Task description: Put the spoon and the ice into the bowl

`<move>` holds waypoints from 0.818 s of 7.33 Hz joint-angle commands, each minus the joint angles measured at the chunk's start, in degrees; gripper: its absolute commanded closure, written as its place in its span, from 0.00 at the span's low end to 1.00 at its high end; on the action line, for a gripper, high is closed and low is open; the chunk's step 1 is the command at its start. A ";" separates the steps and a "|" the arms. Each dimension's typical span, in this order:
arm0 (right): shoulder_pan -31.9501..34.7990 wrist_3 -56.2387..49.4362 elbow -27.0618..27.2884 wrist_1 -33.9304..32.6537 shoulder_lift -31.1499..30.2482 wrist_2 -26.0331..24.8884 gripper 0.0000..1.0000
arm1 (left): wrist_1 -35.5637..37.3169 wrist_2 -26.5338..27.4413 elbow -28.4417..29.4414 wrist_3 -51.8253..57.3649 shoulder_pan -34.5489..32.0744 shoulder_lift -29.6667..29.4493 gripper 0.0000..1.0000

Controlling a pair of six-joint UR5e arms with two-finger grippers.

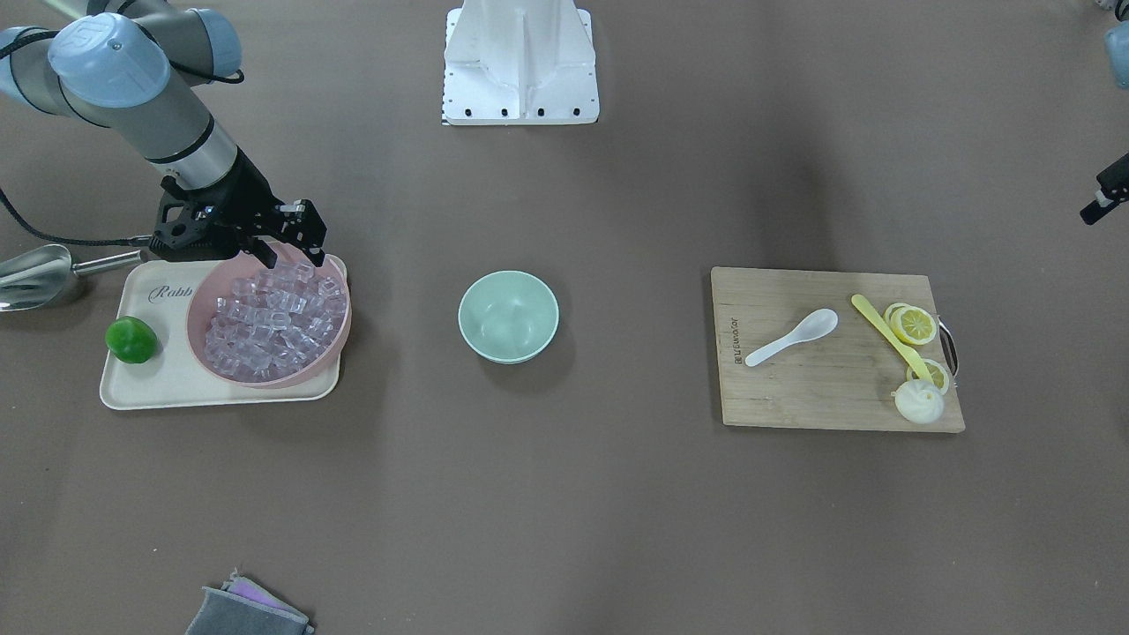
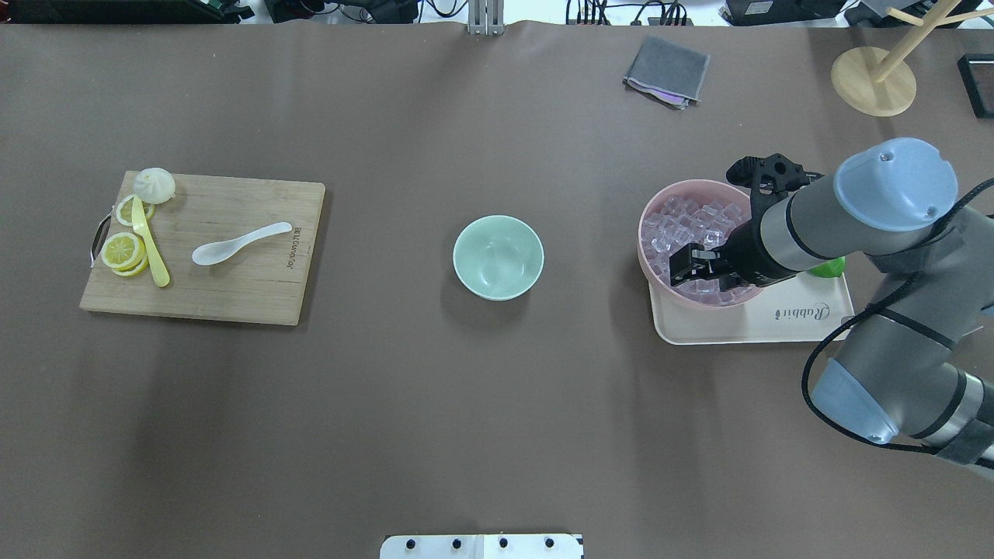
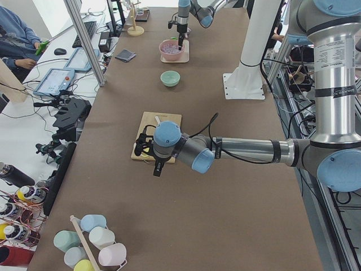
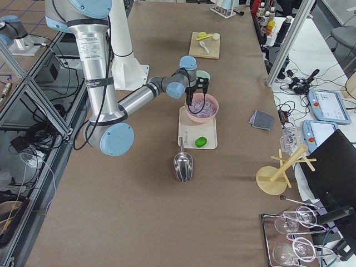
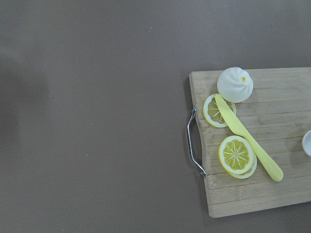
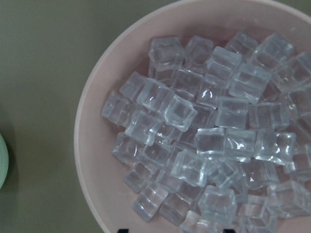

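Note:
The white spoon (image 1: pixel 791 337) lies on the wooden cutting board (image 1: pixel 820 397); only its tip shows in the left wrist view (image 5: pixel 307 143). The empty mint-green bowl (image 1: pixel 508 316) stands mid-table. Several clear ice cubes (image 6: pixel 209 141) fill the pink bowl (image 1: pixel 340 339). My right gripper (image 1: pixel 287 242) hangs open and empty just above the ice at the pink bowl's robot-side rim. My left gripper (image 3: pixel 156 168) hovers by the board's handle end. It is wide open.
The pink bowl sits on a cream tray (image 1: pixel 176 388) with a green lime (image 1: pixel 131 339). A metal scoop (image 1: pixel 35 275) lies beside the tray. On the board are a yellow knife (image 1: pixel 886 333), lemon slices (image 1: pixel 913 324) and a bun (image 1: pixel 918 401). A grey cloth (image 1: pixel 242 610) lies near the far edge.

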 commanded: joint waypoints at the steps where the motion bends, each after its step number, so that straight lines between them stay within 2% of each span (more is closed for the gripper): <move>1: 1.03 5.25 -1.68 -0.08 1.85 -0.15 0.36 | -0.38 -0.04 -0.06 -0.04 0.02 0.30 0.02; 4: 2.27 5.63 -5.46 0.01 3.96 -0.23 0.31 | -0.48 -0.04 -0.06 -0.13 0.02 0.30 0.02; 6: 2.18 5.54 -6.78 0.01 4.50 -0.24 0.30 | -0.48 -0.04 -0.23 -0.13 0.02 0.30 0.02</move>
